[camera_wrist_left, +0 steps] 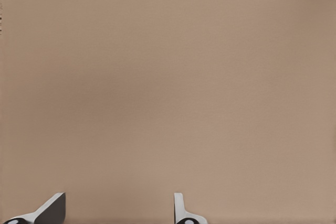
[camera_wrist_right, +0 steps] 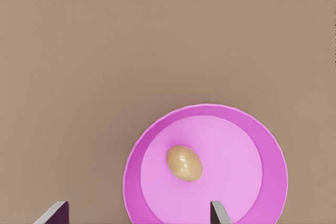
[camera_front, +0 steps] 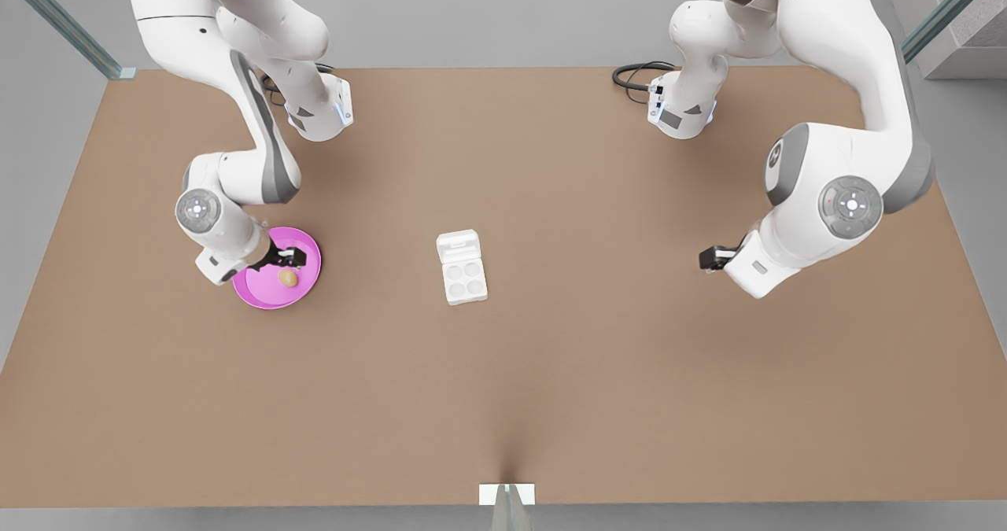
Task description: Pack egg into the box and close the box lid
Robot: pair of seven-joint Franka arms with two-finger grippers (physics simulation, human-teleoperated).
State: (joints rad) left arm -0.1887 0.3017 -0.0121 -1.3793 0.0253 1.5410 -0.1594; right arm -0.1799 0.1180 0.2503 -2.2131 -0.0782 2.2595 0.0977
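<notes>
A tan-brown egg (camera_front: 288, 278) (camera_wrist_right: 184, 162) lies on a round pink plate (camera_front: 256, 296) (camera_wrist_right: 268, 150) at the front view's left. My right gripper (camera_front: 293, 257) (camera_wrist_right: 136, 212) hovers over the plate just behind the egg, open and holding nothing. The white box (camera_front: 465, 280) sits at the table's middle with its four wells bare. The box lid (camera_front: 458, 245) is folded open on the far side of the tray. My left gripper (camera_front: 708, 259) (camera_wrist_left: 118, 211) waits at the front view's right above bare table, its fingers spread and nothing between them.
The brown table (camera_front: 598, 374) stretches wide between plate, box and the waiting arm. Black cables (camera_front: 633, 75) lie at the far edge by an arm's base. A small white bracket (camera_front: 507, 494) sits at the near edge.
</notes>
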